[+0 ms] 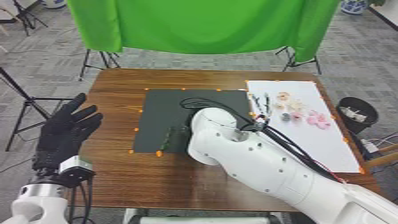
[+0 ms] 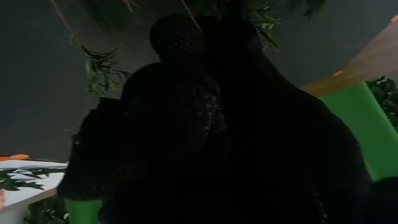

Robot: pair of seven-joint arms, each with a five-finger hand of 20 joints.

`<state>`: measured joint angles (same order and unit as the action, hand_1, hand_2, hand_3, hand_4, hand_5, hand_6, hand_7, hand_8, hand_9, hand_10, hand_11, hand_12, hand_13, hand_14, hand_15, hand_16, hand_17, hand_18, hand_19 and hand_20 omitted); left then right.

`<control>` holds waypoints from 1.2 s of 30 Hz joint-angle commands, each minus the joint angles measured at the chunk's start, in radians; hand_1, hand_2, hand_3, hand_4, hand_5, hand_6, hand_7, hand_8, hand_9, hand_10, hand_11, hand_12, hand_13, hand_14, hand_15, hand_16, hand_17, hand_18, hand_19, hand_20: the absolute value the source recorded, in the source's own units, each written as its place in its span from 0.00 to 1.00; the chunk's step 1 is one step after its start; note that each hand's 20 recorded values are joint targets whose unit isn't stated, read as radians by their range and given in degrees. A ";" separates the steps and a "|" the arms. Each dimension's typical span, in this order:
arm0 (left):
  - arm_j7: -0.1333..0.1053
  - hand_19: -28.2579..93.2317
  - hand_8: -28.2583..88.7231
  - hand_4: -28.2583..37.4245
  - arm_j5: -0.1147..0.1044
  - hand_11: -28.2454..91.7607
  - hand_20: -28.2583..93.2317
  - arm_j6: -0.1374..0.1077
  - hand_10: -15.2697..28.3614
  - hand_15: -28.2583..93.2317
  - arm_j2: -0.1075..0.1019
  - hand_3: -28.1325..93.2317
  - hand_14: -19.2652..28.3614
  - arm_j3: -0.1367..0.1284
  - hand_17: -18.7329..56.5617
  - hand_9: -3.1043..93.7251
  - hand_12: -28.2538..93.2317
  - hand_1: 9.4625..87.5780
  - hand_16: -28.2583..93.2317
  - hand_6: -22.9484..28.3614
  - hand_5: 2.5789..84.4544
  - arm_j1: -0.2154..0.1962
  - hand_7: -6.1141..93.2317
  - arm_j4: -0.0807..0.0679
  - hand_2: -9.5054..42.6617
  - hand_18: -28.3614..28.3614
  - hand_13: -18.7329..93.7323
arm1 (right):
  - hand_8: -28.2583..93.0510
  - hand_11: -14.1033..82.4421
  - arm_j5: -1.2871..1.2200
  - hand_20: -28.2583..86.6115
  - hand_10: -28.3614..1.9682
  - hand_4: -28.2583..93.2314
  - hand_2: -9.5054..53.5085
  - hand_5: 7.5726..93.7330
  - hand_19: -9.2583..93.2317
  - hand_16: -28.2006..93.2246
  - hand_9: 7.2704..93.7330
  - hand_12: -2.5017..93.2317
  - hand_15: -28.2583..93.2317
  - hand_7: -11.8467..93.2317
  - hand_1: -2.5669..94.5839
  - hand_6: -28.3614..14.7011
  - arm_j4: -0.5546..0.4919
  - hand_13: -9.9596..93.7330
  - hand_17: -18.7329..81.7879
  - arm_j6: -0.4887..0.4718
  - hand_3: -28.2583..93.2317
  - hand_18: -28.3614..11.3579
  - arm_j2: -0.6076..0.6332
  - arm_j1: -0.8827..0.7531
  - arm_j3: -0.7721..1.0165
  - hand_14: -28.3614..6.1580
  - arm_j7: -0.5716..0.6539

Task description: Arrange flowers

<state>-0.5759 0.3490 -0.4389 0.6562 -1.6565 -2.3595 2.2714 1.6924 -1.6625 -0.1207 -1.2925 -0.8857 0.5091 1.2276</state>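
Observation:
On the white sheet (image 1: 315,145) in the head view lie a pink flower (image 1: 318,120), pale flowers (image 1: 295,105), a greyish one (image 1: 285,117) and dark sprigs (image 1: 266,102). A thin green stem (image 1: 167,138) rests on the dark mat (image 1: 164,110). My left hand (image 1: 64,132) is open, held by the table's left side, away from the flowers. My right arm (image 1: 218,137) extends over the mat and its forearm covers the area of the hand. In the right wrist view my right hand (image 2: 182,120) is dark against the mat, with leafy green sprigs (image 2: 105,72) beside it.
The brown table (image 1: 115,175) has orange markers around mat and sheet. A black bin (image 1: 357,112) stands past the right edge, and a green cloth (image 1: 200,25) hangs beyond the far edge. Black cables (image 1: 289,145) run along my right arm.

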 commanded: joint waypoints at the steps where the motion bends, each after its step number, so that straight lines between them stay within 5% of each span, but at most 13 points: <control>1: 0.039 0.62 0.17 0.11 0.028 0.47 0.29 0.026 0.79 0.68 0.018 0.77 0.94 0.028 0.14 0.38 0.32 0.27 0.13 0.63 0.42 0.047 0.17 -0.014 0.32 0.90 0.36 | 0.38 0.49 0.025 0.32 0.52 0.01 0.08 0.91 1.00 0.36 1.00 0.23 0.72 0.23 0.67 0.45 0.012 1.00 0.96 0.035 0.80 0.63 -0.033 0.009 0.006 0.71 -0.018; 6: 0.061 0.62 0.17 0.11 0.049 0.47 0.29 0.035 0.79 0.68 0.040 0.77 0.94 0.029 0.14 0.38 0.32 0.27 0.13 0.63 0.42 0.057 0.17 -0.016 0.32 0.90 0.36 | 0.37 0.49 0.030 0.31 0.52 0.02 0.09 0.91 1.00 0.36 1.00 0.23 0.71 0.23 0.66 0.46 0.025 1.00 0.96 0.025 0.80 0.64 -0.042 0.005 0.002 0.71 -0.018; 16: 0.063 0.62 0.17 0.11 0.050 0.47 0.29 0.037 0.79 0.68 0.048 0.78 0.94 0.026 0.14 0.38 0.32 0.27 0.13 0.63 0.42 0.050 0.17 -0.017 0.32 0.90 0.36 | 0.33 0.48 0.024 0.26 0.50 0.05 0.06 0.90 1.00 0.36 0.99 0.23 0.70 0.24 0.62 0.47 0.021 1.00 0.96 0.066 0.78 0.65 -0.021 0.021 -0.022 0.70 -0.021; 21: 0.082 0.62 0.17 0.11 0.069 0.47 0.29 0.051 0.79 0.68 0.064 0.78 0.94 0.022 0.14 0.38 0.32 0.27 0.13 0.64 0.42 0.056 0.17 -0.018 0.32 0.90 0.36 | 0.31 0.48 0.041 0.22 0.50 0.06 0.03 0.83 1.00 0.35 0.99 0.23 0.70 0.24 0.58 0.47 0.012 1.00 0.96 0.088 0.77 0.67 -0.010 0.028 -0.037 0.72 -0.022; 27: 0.064 0.62 0.17 0.11 0.057 0.47 0.29 0.039 0.79 0.68 0.056 0.78 0.94 0.003 0.14 0.38 0.32 0.27 0.13 0.64 0.42 0.028 0.17 -0.009 0.32 0.90 0.36 | 0.17 0.49 0.054 0.22 0.49 0.07 0.04 0.71 1.00 0.36 0.98 0.23 0.69 0.25 0.48 0.46 -0.017 1.00 0.97 0.094 0.81 0.69 -0.002 0.038 -0.037 0.72 -0.029; 36: 0.035 0.62 0.17 0.12 0.042 0.47 0.29 0.023 0.79 0.68 0.041 0.78 0.94 -0.009 0.14 0.38 0.32 0.27 0.13 0.64 0.42 0.001 0.17 0.001 0.32 0.90 0.36 | 0.16 0.47 0.057 0.22 0.45 0.08 0.03 0.62 1.00 0.35 0.98 0.22 0.70 0.22 0.43 0.39 -0.028 1.00 0.97 0.031 0.78 0.70 0.003 0.075 -0.049 0.72 -0.008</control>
<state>-0.5154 0.4047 -0.4033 0.7068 -1.6538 -2.3282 2.2576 1.7391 -1.6736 -0.0449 -1.2907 -0.8489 0.4610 1.2047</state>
